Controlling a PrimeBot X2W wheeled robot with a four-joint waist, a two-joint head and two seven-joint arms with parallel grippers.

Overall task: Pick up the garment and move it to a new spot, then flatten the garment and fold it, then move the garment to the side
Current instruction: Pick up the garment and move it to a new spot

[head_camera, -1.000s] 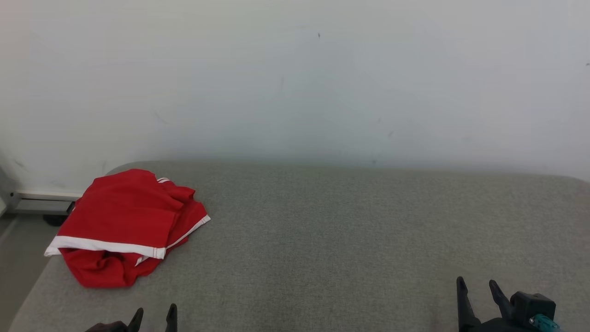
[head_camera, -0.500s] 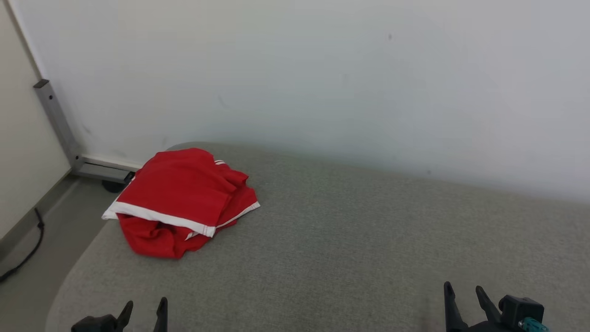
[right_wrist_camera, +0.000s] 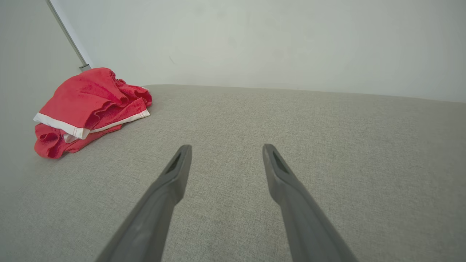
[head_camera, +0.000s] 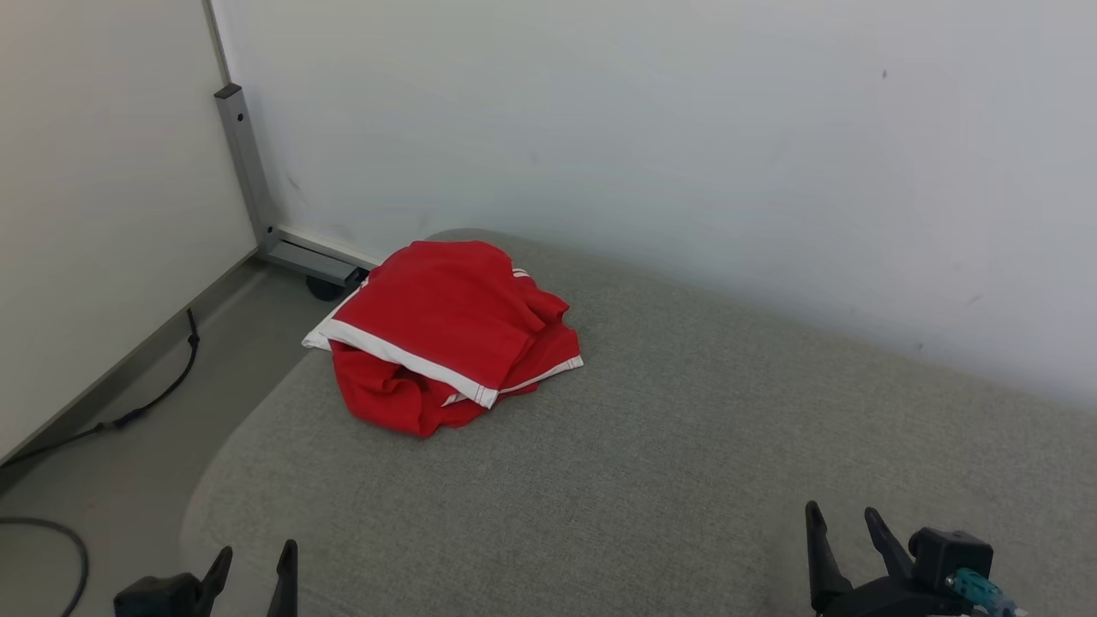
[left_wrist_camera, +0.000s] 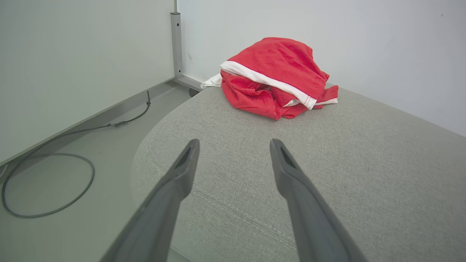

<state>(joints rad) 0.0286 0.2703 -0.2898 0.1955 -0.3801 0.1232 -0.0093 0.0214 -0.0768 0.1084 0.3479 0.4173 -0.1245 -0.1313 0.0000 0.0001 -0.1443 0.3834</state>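
Garment, bunched red-and-white heap, kind unclear, lower folds hidden

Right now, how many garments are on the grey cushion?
1: the red garment with white trim, bunched at the far left corner of the grey cushion, near the metal post. Its folds could hide another piece.

The premises presented as a bare test room or laboratory bay rather than a home. This was shown by plain white walls, a pale partition panel beside a grey metal post with a dark wheel near its foot, and a smooth grey floor with loose black cables trailing across it. The furnishing observed was a grey fabric-covered cushion, with one red garment lying on it.
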